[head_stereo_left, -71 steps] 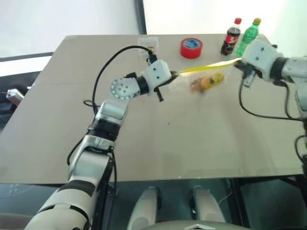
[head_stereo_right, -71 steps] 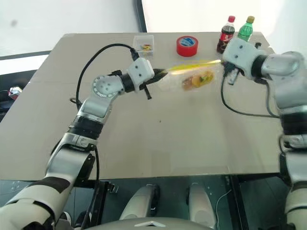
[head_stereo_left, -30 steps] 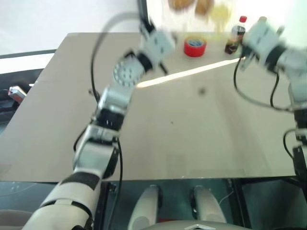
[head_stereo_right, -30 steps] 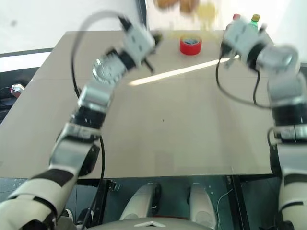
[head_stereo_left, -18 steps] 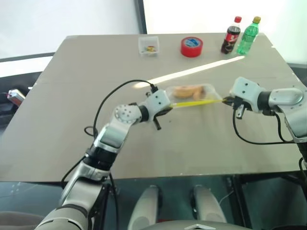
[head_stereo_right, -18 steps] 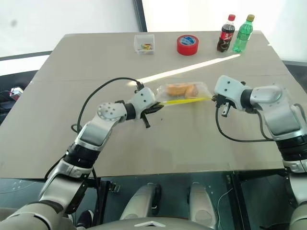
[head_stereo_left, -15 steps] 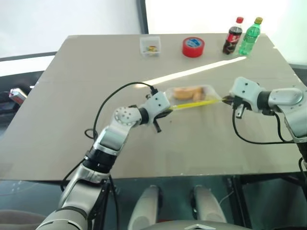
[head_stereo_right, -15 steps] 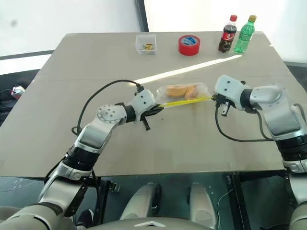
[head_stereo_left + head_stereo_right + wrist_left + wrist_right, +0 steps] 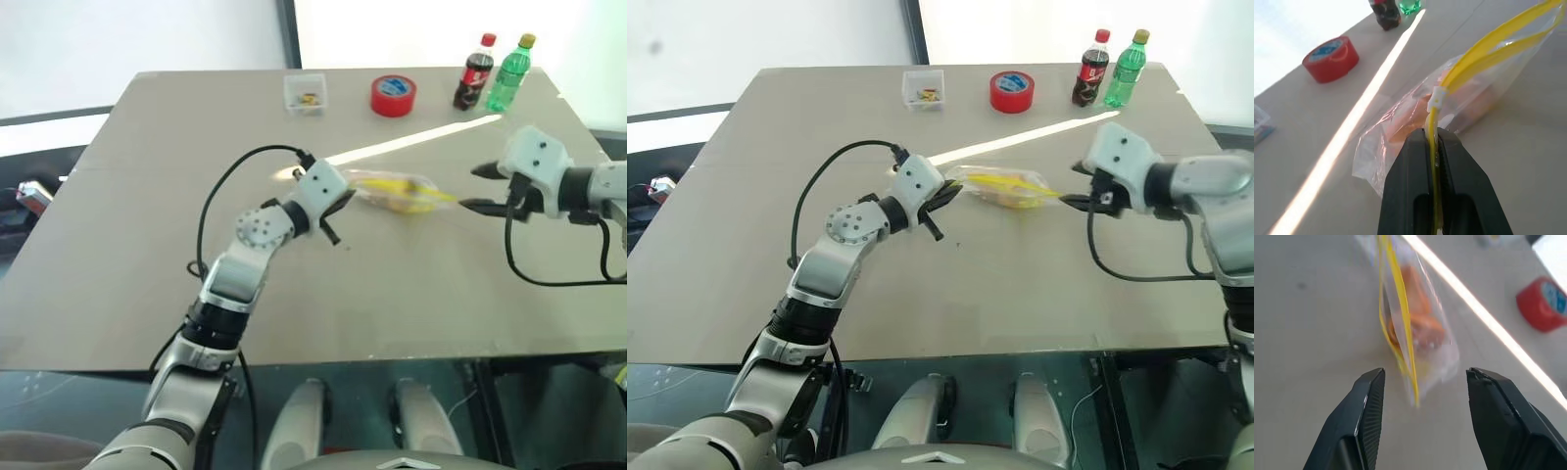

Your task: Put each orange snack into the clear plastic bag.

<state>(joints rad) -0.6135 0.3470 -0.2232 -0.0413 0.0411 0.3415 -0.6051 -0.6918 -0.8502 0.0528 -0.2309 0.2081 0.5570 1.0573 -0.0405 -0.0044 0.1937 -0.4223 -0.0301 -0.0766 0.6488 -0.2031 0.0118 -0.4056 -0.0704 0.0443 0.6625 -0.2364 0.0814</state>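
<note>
Table (image 9: 411,294), tan, wide. Both arms out over its middle.

Clear plastic bag (image 9: 1004,188) hangs between the two grippers, low over the table centre, nearer the left one. Yellow seal strip (image 9: 1484,54) runs along its upper edge. Half a second ago the bag was stretched taut between both grippers; now it sags from one end only, its free end drooping toward the right gripper.

Left gripper (image 9: 939,199): fingers pinched tight on the seal strip at the bag's near corner. Wrist view confirms it, black fingers (image 9: 1411,171) squeezed either side of the yellow strip.

Right gripper (image 9: 1080,183): has just let go. Fingers (image 9: 1367,416) now spread apart, nothing between them, the bag's free end just beyond the tips. The arm has also drawn back from the bag.

Orange snacks (image 9: 1418,320): inside the bag, seen through the plastic as orange-brown lumps bunched together in the lower part. I count no loose snack on the table.

Back edge, untouched: red tape roll (image 9: 393,95), two bottles (image 9: 493,73), small clear box (image 9: 304,92).

Reading: the snacks look bagged, so the task seems all but finished. What appears to remain is the right gripper closing on the seal strip again.
</note>
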